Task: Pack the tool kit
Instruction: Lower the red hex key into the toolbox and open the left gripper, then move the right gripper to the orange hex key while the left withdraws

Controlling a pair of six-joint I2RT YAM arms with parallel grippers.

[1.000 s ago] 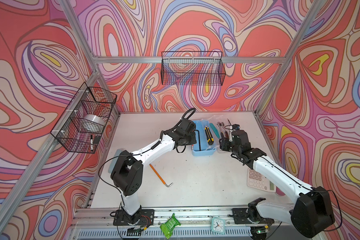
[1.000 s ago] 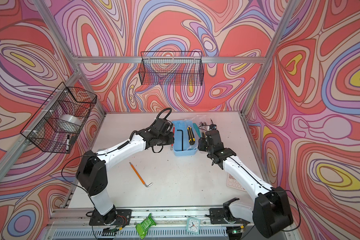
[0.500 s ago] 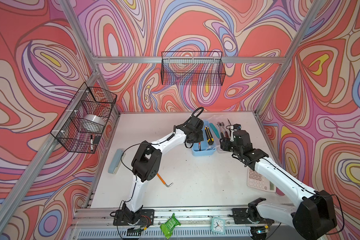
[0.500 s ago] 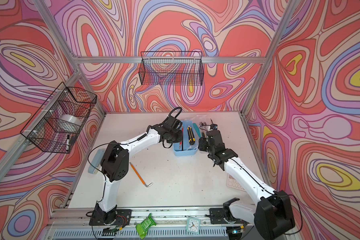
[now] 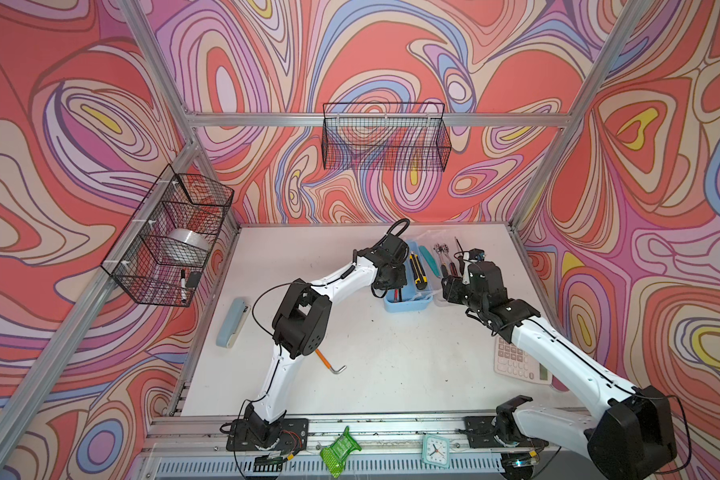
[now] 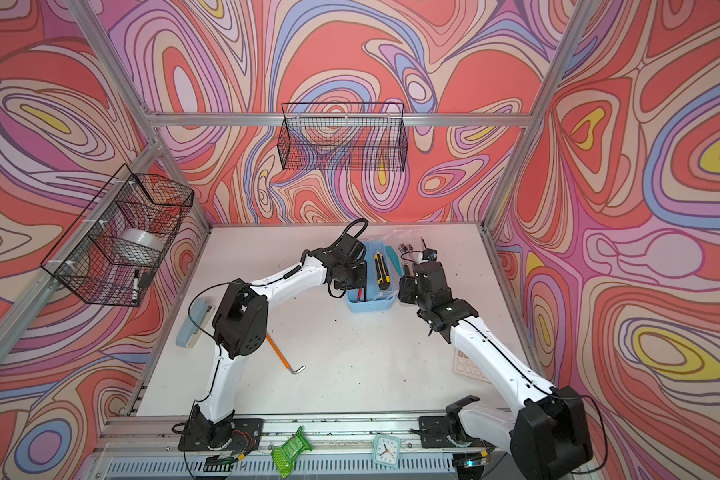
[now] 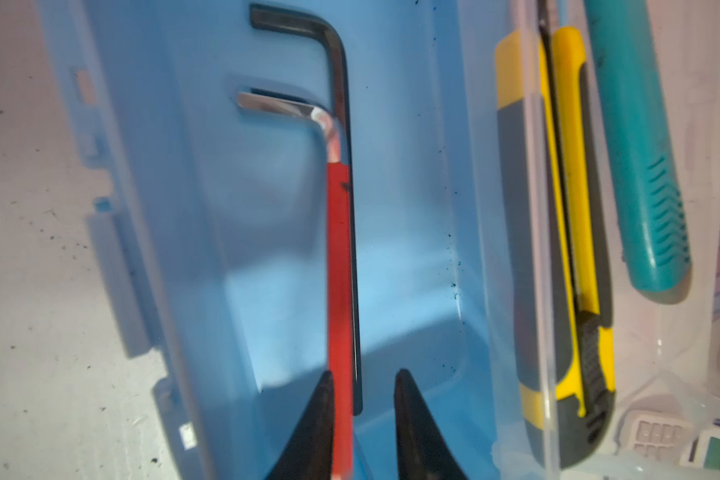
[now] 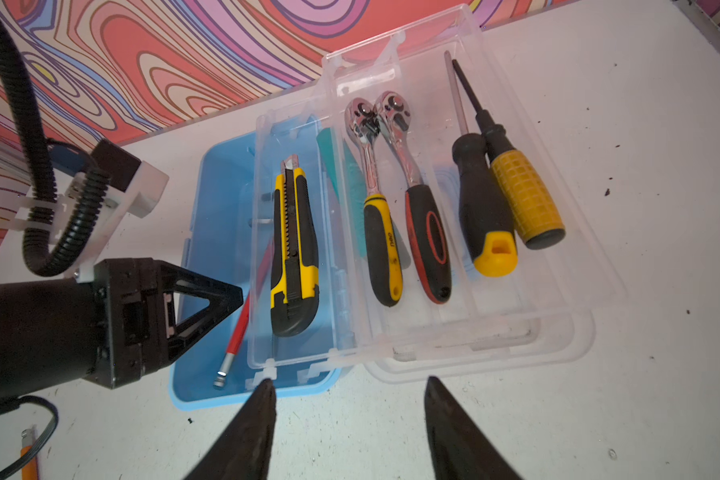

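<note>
While I watch from my remote station, the nearest tool to me is an orange-handled hex key (image 5: 329, 365), which lies loose on the white table (image 5: 391, 374) close to the left arm's elbow. Further in, the right gripper (image 8: 348, 380) hovers just in front of the kit, its jaws spread wide with nothing between them. Beyond it sits the light blue box (image 8: 208, 249), with its clear lid (image 8: 558, 353) folded open on the table beside it. The left gripper (image 7: 364, 415) hangs inside the box, jaws parted. A red-sleeved hex key (image 7: 340, 270) lies in the box along one finger, unclamped, with a black hex key (image 7: 292, 25) right against it. The clear tray (image 8: 445, 320) rests partly over the box. It holds a yellow utility knife (image 8: 294, 249), a teal knife (image 8: 350, 187), two ratchets (image 8: 381, 232) and two screwdrivers (image 8: 485, 199).
</note>
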